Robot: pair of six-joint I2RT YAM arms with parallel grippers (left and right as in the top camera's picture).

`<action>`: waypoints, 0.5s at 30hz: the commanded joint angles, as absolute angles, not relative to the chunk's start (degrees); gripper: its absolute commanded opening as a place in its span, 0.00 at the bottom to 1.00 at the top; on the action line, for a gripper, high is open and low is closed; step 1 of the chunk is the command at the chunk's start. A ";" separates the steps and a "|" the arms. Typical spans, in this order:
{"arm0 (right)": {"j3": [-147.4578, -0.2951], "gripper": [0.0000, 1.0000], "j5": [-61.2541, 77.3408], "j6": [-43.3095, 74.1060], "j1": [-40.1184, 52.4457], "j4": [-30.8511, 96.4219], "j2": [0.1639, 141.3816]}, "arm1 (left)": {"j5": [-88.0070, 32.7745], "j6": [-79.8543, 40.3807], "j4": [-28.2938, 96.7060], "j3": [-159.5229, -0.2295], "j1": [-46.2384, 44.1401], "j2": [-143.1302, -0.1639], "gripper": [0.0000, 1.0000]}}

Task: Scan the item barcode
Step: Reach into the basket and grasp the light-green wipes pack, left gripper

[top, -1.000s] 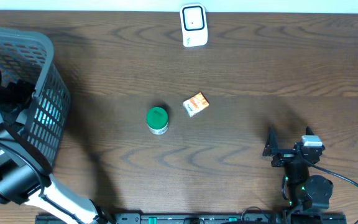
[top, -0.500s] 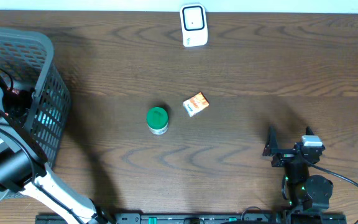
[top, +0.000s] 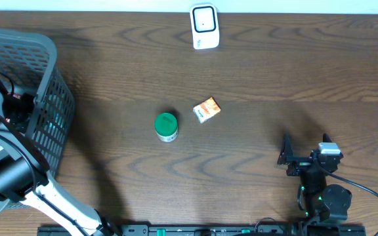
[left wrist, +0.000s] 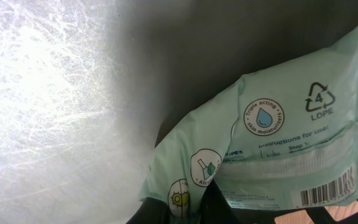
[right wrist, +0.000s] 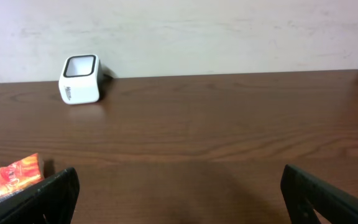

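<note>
My left gripper point(left wrist: 211, 210) is down inside the grey basket point(top: 46, 84) and is shut on the lower edge of a pale green wipes pack point(left wrist: 278, 146). The pack's barcode point(left wrist: 328, 190) shows at its lower right. In the overhead view the left arm point(top: 5, 167) reaches into the basket and hides the pack. The white scanner point(top: 204, 26) stands at the table's far edge, also in the right wrist view as the scanner point(right wrist: 79, 79). My right gripper point(top: 305, 147) rests open near the front right, nothing between its fingers point(right wrist: 51, 196).
A green-lidded jar point(top: 166, 126) and a small orange packet point(top: 207, 109) lie mid-table. The orange packet point(right wrist: 8, 177) sits just left of my right gripper. The basket wall stands at the far left of the table.
The left arm shifted a little inside the basket, then held still. Its jaws have closed on the green pack. The right arm has not moved.
</note>
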State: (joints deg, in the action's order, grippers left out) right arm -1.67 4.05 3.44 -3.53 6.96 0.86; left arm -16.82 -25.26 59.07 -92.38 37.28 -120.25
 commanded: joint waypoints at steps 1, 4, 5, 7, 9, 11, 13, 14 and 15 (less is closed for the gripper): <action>-1.91 0.99 3.92 3.60 -4.03 7.51 0.75 | -14.17 -25.28 59.00 -92.47 37.60 -121.27 0.07; -1.91 0.99 3.92 3.60 -4.03 7.51 0.75 | -14.17 -25.30 59.46 -93.69 37.76 -118.04 0.07; -1.91 0.99 3.92 3.60 -4.03 7.51 0.75 | -14.20 -25.30 59.48 -94.15 37.82 -116.16 0.08; -1.91 0.99 3.92 3.60 -4.03 7.51 0.75 | -14.17 -25.30 59.66 -95.11 37.87 -112.12 0.07; -1.91 0.99 3.92 3.60 -4.03 7.51 0.75 | -14.17 -25.30 59.88 -96.31 37.87 -107.11 0.07; -1.91 0.99 3.92 3.60 -4.03 7.51 0.75 | -14.17 -25.32 59.81 -97.12 37.87 -101.06 0.07; -1.91 0.99 3.92 3.60 -4.03 7.51 0.75 | -14.13 -25.32 59.11 -97.34 37.87 -94.50 0.07; -1.91 0.99 3.92 3.60 -4.03 7.51 0.75 | -14.15 -25.32 58.78 -97.34 37.87 -91.07 0.07; -1.91 0.99 3.92 3.60 -4.03 7.51 0.75 | -14.15 -25.34 58.59 -97.34 37.87 -88.29 0.07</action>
State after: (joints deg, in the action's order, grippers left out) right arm -1.67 4.03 3.44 -3.53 6.96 0.86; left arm -14.46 -25.43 58.61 -94.80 37.52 -97.56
